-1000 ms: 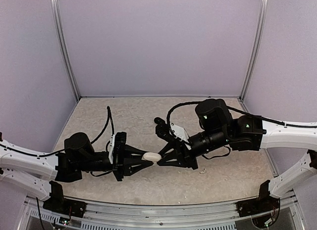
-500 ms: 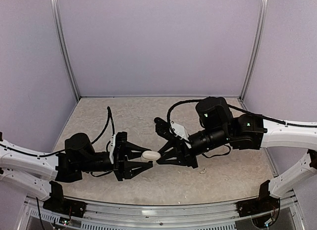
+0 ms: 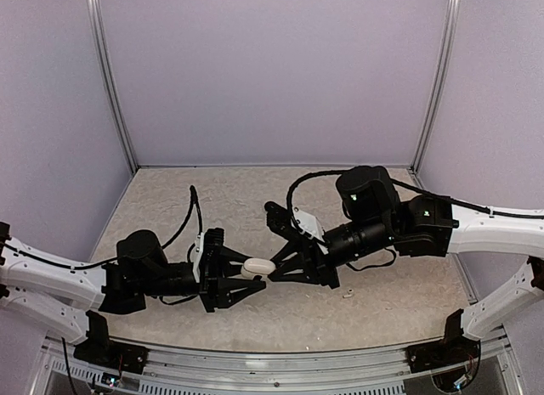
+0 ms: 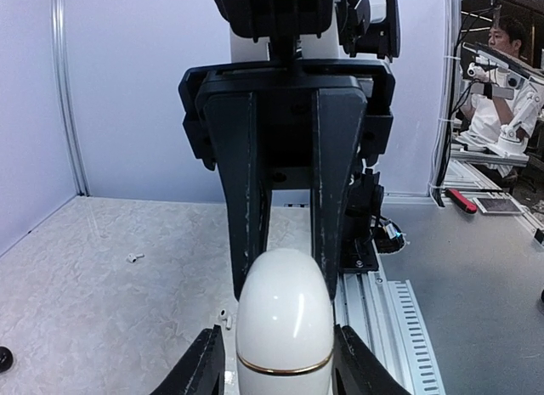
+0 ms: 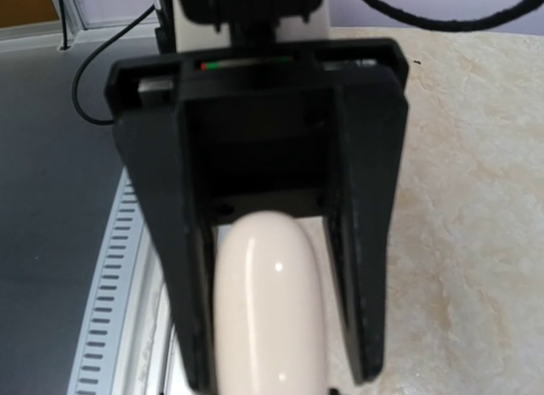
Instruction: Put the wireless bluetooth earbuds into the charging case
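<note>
A white oval charging case point(image 3: 259, 266) with a thin gold seam point(image 4: 285, 369) hangs in the air between both arms. My right gripper point(image 3: 274, 271) is shut on its right end, and in the left wrist view its fingers point(image 4: 248, 242) press both sides. My left gripper point(image 3: 246, 274) stands round the left end, one finger point(image 4: 348, 369) against the case and the other point(image 4: 204, 374) a small gap away. Two white earbuds point(image 4: 133, 258) point(image 4: 223, 317) lie on the table. The right gripper's own fingertips are hidden in the right wrist view.
A small white bit point(image 3: 346, 295) lies on the speckled table point(image 3: 221, 200) under the right arm. A dark round thing point(image 4: 3, 358) is cut off at the left edge. The grooved metal rail point(image 3: 280, 365) runs along the near table edge. Plain walls enclose the back and sides.
My left gripper, shut with its tip at the case's end a second ago, has spread its fingers and slid forward round the case. The right gripper still holds the case.
</note>
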You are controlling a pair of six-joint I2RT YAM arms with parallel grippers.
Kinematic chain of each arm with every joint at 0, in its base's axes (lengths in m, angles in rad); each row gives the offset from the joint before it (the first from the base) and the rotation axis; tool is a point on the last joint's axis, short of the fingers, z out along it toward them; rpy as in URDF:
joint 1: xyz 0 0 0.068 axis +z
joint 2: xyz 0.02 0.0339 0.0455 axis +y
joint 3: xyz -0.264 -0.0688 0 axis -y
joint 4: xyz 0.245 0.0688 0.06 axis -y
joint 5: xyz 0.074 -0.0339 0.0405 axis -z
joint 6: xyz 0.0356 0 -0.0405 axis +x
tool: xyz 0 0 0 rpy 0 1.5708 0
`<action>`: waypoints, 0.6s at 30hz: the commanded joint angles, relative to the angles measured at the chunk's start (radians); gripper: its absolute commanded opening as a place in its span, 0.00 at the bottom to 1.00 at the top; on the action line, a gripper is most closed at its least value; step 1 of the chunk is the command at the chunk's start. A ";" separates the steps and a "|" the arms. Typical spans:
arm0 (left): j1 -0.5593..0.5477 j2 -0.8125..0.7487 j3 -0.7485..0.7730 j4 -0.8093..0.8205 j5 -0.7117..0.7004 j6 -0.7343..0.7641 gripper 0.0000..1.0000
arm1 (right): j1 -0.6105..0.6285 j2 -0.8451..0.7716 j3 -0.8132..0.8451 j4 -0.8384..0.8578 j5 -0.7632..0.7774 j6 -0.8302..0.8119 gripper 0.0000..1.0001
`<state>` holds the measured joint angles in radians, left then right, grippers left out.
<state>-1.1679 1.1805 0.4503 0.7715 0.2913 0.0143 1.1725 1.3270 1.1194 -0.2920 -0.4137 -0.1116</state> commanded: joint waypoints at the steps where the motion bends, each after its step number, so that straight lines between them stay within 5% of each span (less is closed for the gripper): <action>1: -0.004 0.012 0.011 0.048 0.018 -0.010 0.43 | -0.001 -0.007 0.025 0.025 0.001 -0.002 0.10; 14: -0.005 0.012 0.007 0.061 0.009 -0.010 0.27 | -0.001 -0.030 0.007 0.044 0.012 0.000 0.11; 18: -0.005 0.005 0.004 0.062 0.010 -0.010 0.17 | -0.001 -0.032 0.006 0.047 0.023 0.004 0.31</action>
<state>-1.1679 1.1870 0.4503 0.8021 0.2924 0.0036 1.1725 1.3216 1.1194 -0.2802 -0.4061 -0.1123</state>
